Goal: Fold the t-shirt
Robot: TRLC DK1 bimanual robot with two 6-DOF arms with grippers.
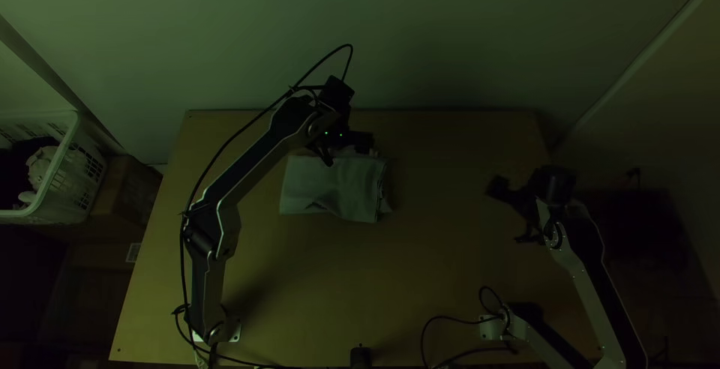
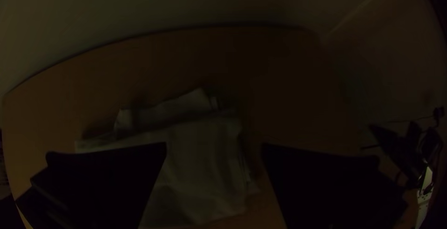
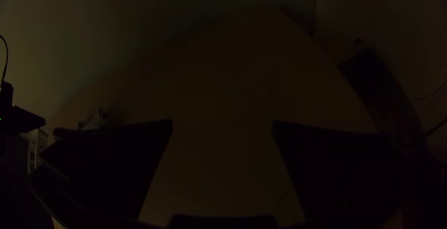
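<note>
Tidying seems in hand, with left gripper [image 2: 214, 146], jaws parted over folded t-shirt [image 1: 330, 185], needing its loose edge, and right gripper [image 3: 223, 123] gaping well aside.

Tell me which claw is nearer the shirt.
The left claw: it is open at the far edge of the shirt, while the right claw, also open, is well off to the right.

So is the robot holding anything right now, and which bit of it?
Nothing is held. The left gripper is open over the folded t-shirt, and the right gripper is open too, away from the shirt.
</note>
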